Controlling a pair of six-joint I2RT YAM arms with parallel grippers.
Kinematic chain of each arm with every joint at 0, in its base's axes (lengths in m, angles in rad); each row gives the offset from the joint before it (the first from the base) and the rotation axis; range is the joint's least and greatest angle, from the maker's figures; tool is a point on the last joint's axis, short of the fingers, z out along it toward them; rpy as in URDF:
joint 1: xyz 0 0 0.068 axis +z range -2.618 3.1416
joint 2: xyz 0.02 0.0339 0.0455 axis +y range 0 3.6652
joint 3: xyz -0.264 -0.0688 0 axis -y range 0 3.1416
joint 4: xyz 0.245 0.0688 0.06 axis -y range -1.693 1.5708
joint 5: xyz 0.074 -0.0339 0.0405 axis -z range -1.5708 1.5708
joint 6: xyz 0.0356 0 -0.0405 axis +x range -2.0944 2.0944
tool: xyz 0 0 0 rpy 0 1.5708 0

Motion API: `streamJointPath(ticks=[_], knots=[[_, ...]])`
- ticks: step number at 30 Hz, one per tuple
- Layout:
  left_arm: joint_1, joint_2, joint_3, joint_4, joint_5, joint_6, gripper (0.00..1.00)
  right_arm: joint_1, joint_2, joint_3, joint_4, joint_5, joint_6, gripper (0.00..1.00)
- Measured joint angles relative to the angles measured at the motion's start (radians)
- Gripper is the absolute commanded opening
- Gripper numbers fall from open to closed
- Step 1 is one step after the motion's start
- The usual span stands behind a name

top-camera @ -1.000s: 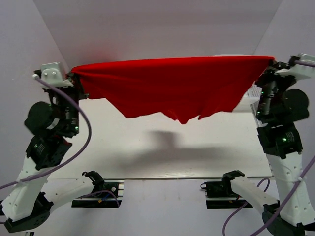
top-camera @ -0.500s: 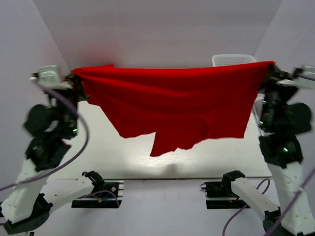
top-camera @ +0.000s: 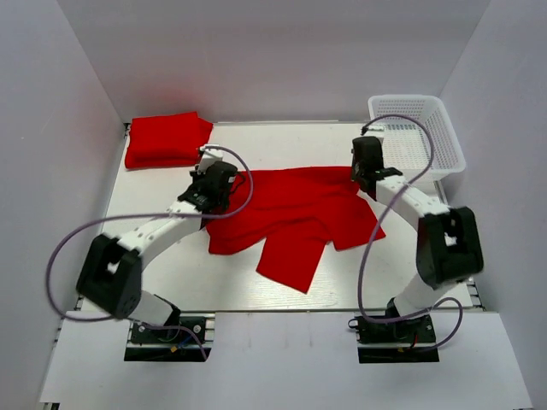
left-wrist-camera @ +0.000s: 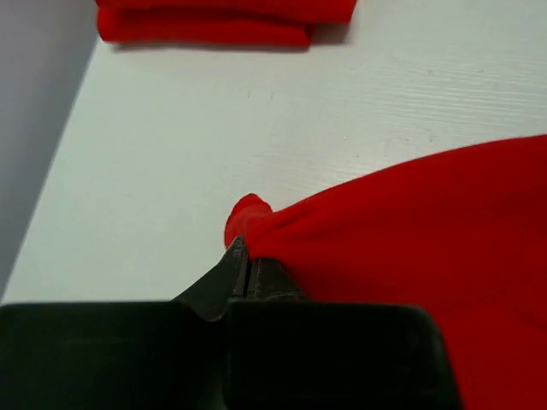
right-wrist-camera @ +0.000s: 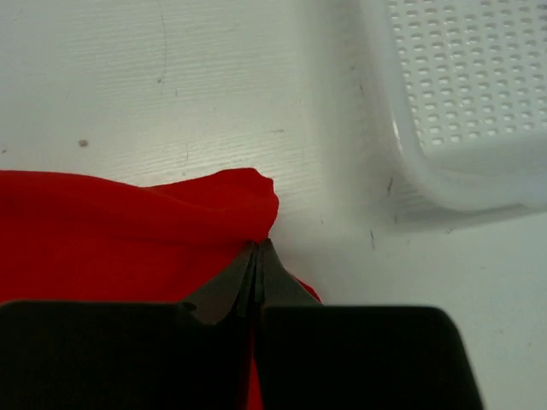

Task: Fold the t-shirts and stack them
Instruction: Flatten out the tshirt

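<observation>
A bright red t-shirt [top-camera: 291, 213] lies spread on the white table, one part trailing toward the near edge. My left gripper [top-camera: 224, 173] is shut on its far left corner, which bunches at the fingertips in the left wrist view [left-wrist-camera: 249, 224]. My right gripper [top-camera: 366, 156] is shut on the far right corner [right-wrist-camera: 248, 201]. Both grippers are a little above the table. A folded red t-shirt [top-camera: 167, 138] lies at the far left corner; its edge shows in the left wrist view [left-wrist-camera: 214, 21].
A white plastic mesh basket [top-camera: 419, 137] stands at the far right, close beside my right gripper, and shows in the right wrist view [right-wrist-camera: 466, 94]. Grey walls close in the table on the left, right and back.
Both arms have swung down and forward from holding the shirt stretched high in the air. The shirt now lies on the table. The folded shirt and the basket have come into view.
</observation>
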Motion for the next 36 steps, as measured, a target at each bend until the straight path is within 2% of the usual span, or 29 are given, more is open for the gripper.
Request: streamJointPath(ticks=[6,16,17,19,21,23,24,25,31,34,36], knots=[[0.146,0.305,0.175,0.002,0.099,-0.064,0.00,-0.012,0.216,0.223,-0.032,-0.005,0.000,0.00],[0.317,0.583,0.498,-0.010,0.267,-0.062,0.00,-0.024,0.443,0.468,-0.074,0.025,-0.006,0.00],[0.324,0.603,0.525,-0.011,0.291,-0.055,0.03,-0.024,0.458,0.484,-0.083,0.030,-0.008,0.06],[0.332,0.633,0.565,-0.018,0.330,-0.045,0.20,-0.026,0.487,0.521,-0.101,0.037,-0.011,0.25],[0.338,0.648,0.586,-0.030,0.367,-0.034,0.61,-0.028,0.507,0.552,-0.118,0.045,-0.018,0.26],[0.345,0.650,0.589,-0.043,0.403,-0.027,0.92,-0.030,0.514,0.578,-0.142,0.045,-0.025,0.51],[0.347,0.650,0.591,-0.050,0.421,-0.028,1.00,-0.031,0.514,0.587,-0.154,0.044,-0.029,0.65],[0.347,0.649,0.591,-0.056,0.436,-0.029,1.00,-0.031,0.514,0.596,-0.164,0.044,-0.032,0.90],[0.349,0.591,0.591,-0.122,0.506,-0.019,1.00,-0.031,0.483,0.615,-0.224,0.002,-0.043,0.90],[0.351,0.482,0.566,-0.151,0.529,-0.013,1.00,-0.029,0.415,0.600,-0.261,-0.039,-0.044,0.90],[0.351,0.358,0.509,-0.156,0.541,-0.010,1.00,-0.029,0.341,0.574,-0.277,-0.064,-0.042,0.90]])
